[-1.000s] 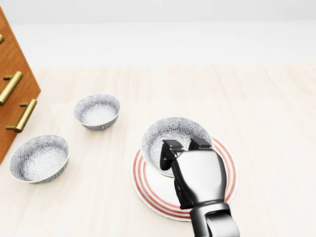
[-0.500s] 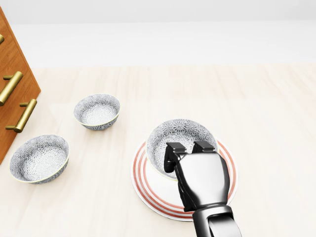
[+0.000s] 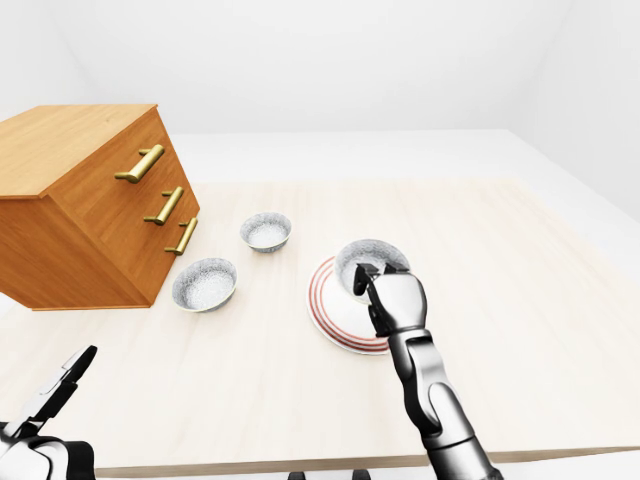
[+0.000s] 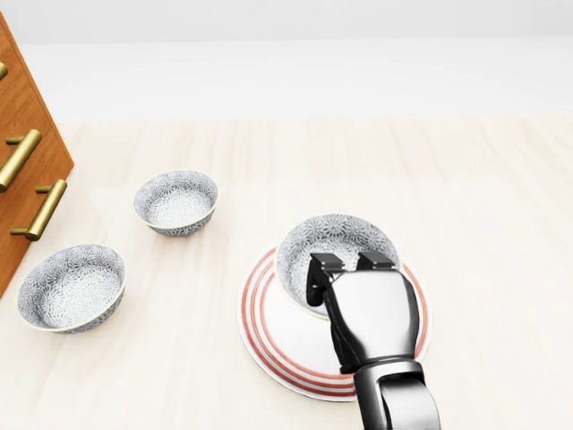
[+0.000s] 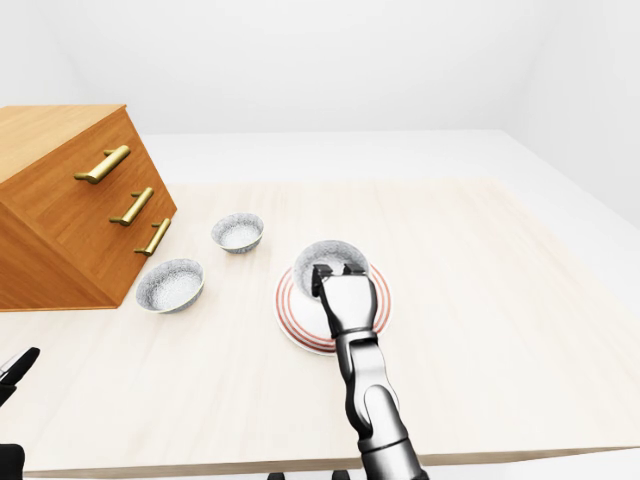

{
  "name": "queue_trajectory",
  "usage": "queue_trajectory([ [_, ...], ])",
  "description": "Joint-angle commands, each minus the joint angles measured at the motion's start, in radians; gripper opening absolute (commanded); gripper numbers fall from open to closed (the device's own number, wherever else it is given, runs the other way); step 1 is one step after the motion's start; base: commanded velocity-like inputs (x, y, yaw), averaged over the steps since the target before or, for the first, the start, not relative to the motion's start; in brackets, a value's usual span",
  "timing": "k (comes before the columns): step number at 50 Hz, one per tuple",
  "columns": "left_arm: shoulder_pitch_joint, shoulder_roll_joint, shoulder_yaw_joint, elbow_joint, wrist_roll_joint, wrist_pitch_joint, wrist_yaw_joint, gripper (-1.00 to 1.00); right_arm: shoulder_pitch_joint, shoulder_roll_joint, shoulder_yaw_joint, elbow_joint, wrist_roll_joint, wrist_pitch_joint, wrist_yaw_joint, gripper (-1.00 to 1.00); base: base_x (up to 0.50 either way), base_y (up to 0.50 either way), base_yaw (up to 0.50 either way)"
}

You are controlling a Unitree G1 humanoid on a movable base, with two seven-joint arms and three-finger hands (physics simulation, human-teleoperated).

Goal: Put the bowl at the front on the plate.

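- Bowl (image 4: 336,240), grey-and-white patterned ceramic, the task one: where's it at?
- Over the round white plate w/ red rings (image 4: 269,345), toward the plate's top-right part in head view. Can't tell if its base touches the plate or hangs just above.
- Right robot hand (image 4: 345,269)?
- Silver w/ black fingertips (image 4: 327,262). It comes in from the btm of head view. Two fingertips are hooked over the bowl's near rim, and another black finger is against the outer wall on the left. It's clamped on the rim, so it's holding the bowl.
- Left robot hand (image 3: 55,395)?
- Btm-left corner of left-eye view, well apart from everything. One dark finger sticks up and the rest is cut off by the edge, so can't tell if it's spread or closed.
- Other stuff?
- Two more patterned bowls, same look, on the pale wooden tabletop (image 4: 483,224), left of the plate: upper bowl (image 4: 175,202) and lower-left bowl (image 4: 70,287) in head view. Both upright, apart from each other & from the plate. Left of them is an orange-brown wooden drawer chest (image 3: 90,220) w/ three brass bar handles (image 3: 140,163).
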Motion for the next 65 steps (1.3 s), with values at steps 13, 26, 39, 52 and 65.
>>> queue_trajectory([
  [13,-0.001,-0.002,0.004,-0.008,-0.002,0.0,0.0,1.0,-0.099,-0.013,-0.046,0.178,0.064,0.0,-0.091,-1.0,0.0,0.0,0.0],
  [26,0.002,-0.004,0.009,-0.026,-0.003,0.0,-0.002,1.0,-0.13,-0.018,-0.053,0.296,0.113,0.0,-0.143,-1.0,0.0,0.0,0.0],
  [39,-0.001,-0.001,0.005,-0.006,0.0,0.0,-0.004,1.0,-0.143,-0.022,-0.054,0.357,0.135,0.0,-0.176,-1.0,0.0,0.0,0.0],
  [52,-0.003,0.001,0.004,-0.002,-0.005,0.0,-0.001,1.0,-0.19,-0.02,-0.059,0.409,0.148,0.0,-0.189,-1.0,0.0,0.0,0.0],
  [65,-0.005,0.002,-0.003,0.008,-0.004,0.0,0.003,1.0,-0.202,-0.019,-0.056,0.388,0.135,0.0,-0.165,-1.0,0.0,0.0,0.0],
])
